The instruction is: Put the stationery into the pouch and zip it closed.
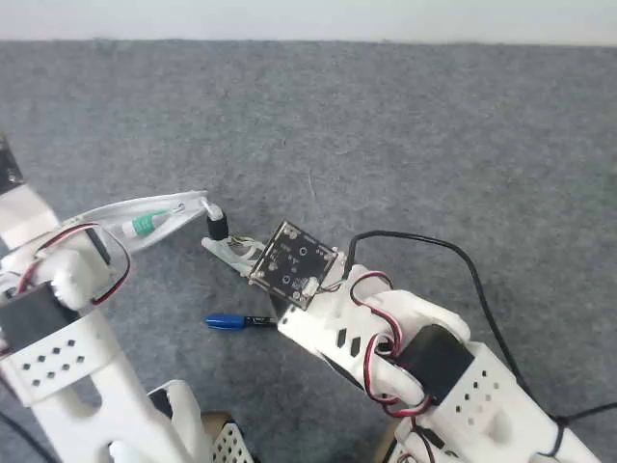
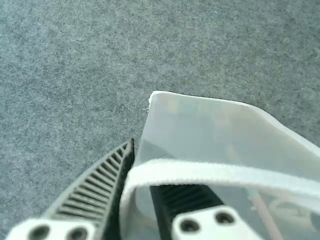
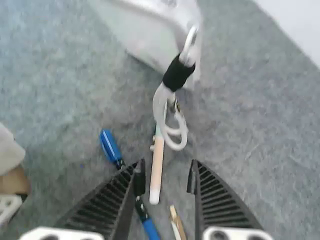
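1. Grey felt-like cloth [image 1: 405, 125] covers the table, and a strip of white wall [image 1: 308, 17] runs along its far edge.
2. The pouch [image 1: 159, 214], translucent white, sits at the left arm's end and is raised off the cloth at its mouth.
3. The left gripper [image 2: 142, 167] is clamped on the pouch's rim. One ribbed finger [image 2: 100, 185] lies outside the wall and the other shows through it from inside, with the woven zip tape [image 2: 225, 172] crossing over them.
4. A white item with green marking [image 1: 145, 226] shows through the pouch wall.
5. The black zipper pull [image 3: 177, 72] hangs at the pouch's end nearest the right arm, and a white cord loop [image 3: 171, 127] dangles from it.
6. The right gripper [image 3: 164, 177] hovers just short of that loop with its fingers spread apart, holding nothing.
7. A pale cream stick [image 3: 156, 167] lies on the cloth in the gap between those spread fingers, its far end under the cord loop.
8. A blue pen [image 1: 227, 321] lies on the cloth just beside the right arm's wrist, outside the pouch. In the right wrist view it passes under one finger.
9. A small yellowish-tipped piece [image 3: 175, 220] lies near the pen. What it is cannot be told.
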You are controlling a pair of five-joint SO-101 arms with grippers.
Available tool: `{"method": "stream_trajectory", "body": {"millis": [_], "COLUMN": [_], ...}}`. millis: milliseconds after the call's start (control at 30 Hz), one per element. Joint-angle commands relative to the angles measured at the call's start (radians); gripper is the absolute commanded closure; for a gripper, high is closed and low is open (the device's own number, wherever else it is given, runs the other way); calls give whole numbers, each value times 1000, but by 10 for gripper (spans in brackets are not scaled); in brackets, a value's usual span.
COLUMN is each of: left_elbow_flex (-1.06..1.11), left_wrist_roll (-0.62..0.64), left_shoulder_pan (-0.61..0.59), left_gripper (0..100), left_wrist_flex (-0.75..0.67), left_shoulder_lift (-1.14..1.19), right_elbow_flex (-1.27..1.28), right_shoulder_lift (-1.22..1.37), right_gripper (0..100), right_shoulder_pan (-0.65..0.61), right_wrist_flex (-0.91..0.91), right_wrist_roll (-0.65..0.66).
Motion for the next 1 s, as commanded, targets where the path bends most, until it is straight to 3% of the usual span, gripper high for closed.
{"method": "stream_trajectory", "body": {"millis": [0, 233, 733, 967], "left_elbow_flex": [-15, -15, -15, -15], "left_wrist_roll": [-11, -11, -12, -12], "left_shoulder_pan": [-8, -8, -8, -8], "left_gripper": [991, 991, 991, 991], "left_wrist_flex": [-34, -34, -32, -32], "left_shoulder_lift": [8, 8, 6, 6], "right_elbow_flex": [-58, -64, -66, -66], "right_shoulder_lift": [-18, 208, 625, 730], "right_gripper": [865, 865, 865, 865], "right_shoulder_pan": [19, 162, 220, 228], "right_wrist_flex": [77, 84, 38, -48], "right_wrist_roll": [44, 110, 275, 276]}}
